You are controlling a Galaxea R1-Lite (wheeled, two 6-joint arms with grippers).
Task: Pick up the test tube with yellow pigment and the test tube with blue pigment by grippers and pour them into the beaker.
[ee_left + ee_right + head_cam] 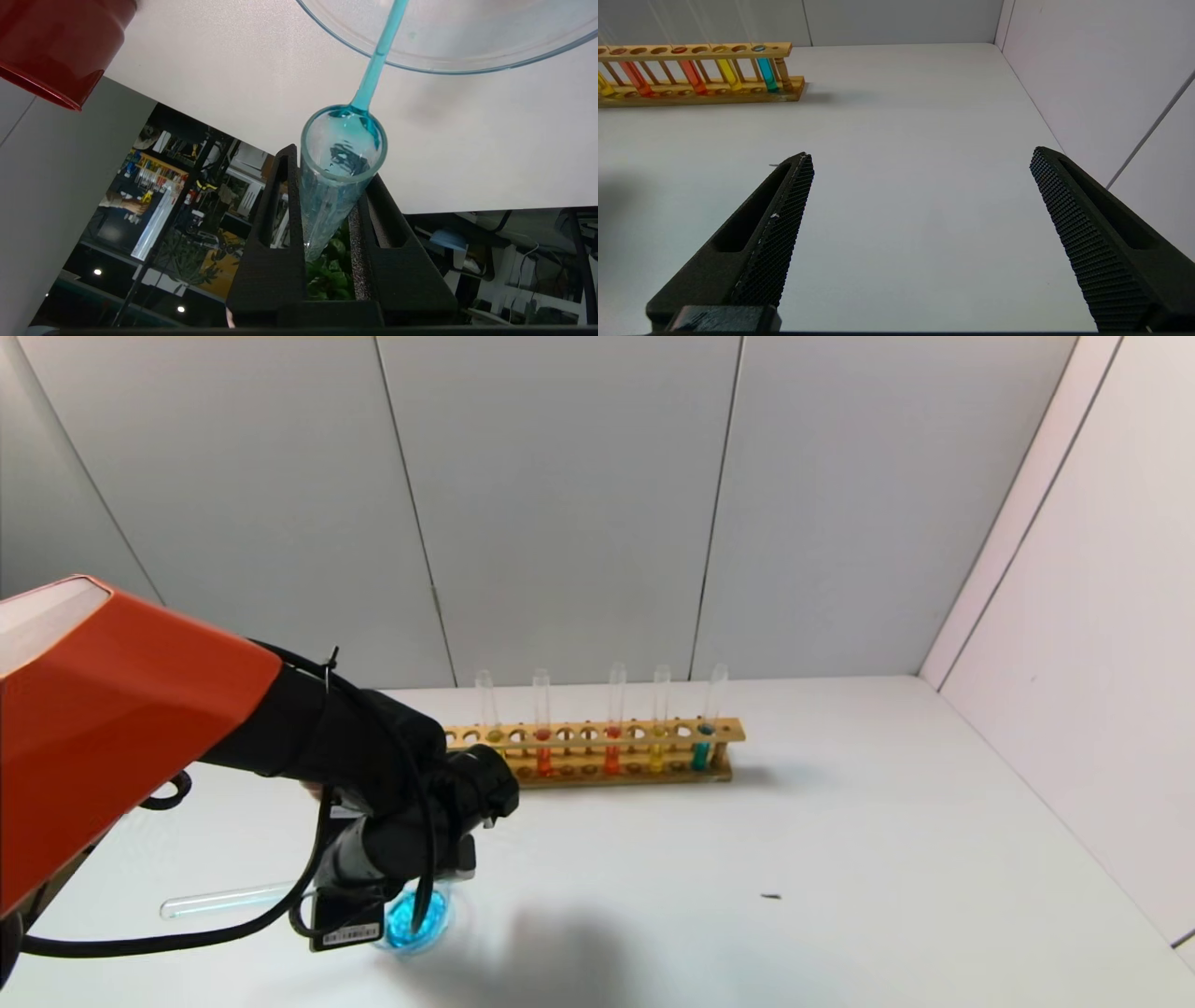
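My left gripper (331,163) is shut on the test tube with blue pigment (327,205) and holds it tipped over the beaker (420,65). A thin teal-blue stream (378,60) runs from the tube's mouth into the beaker. In the head view the left gripper (448,868) hangs over the beaker (420,919), which holds blue liquid, and the tube's clear closed end (224,901) sticks out to the left. A test tube with yellow pigment (659,747) stands in the rack. My right gripper (920,154) is open and empty above bare table.
The wooden rack (597,747) stands at the back with two yellow, two orange-red and one teal-blue tube (702,747); it also shows in the right wrist view (696,70). A dark red cup (60,42) stands near the beaker. A small dark speck (770,896) lies on the table.
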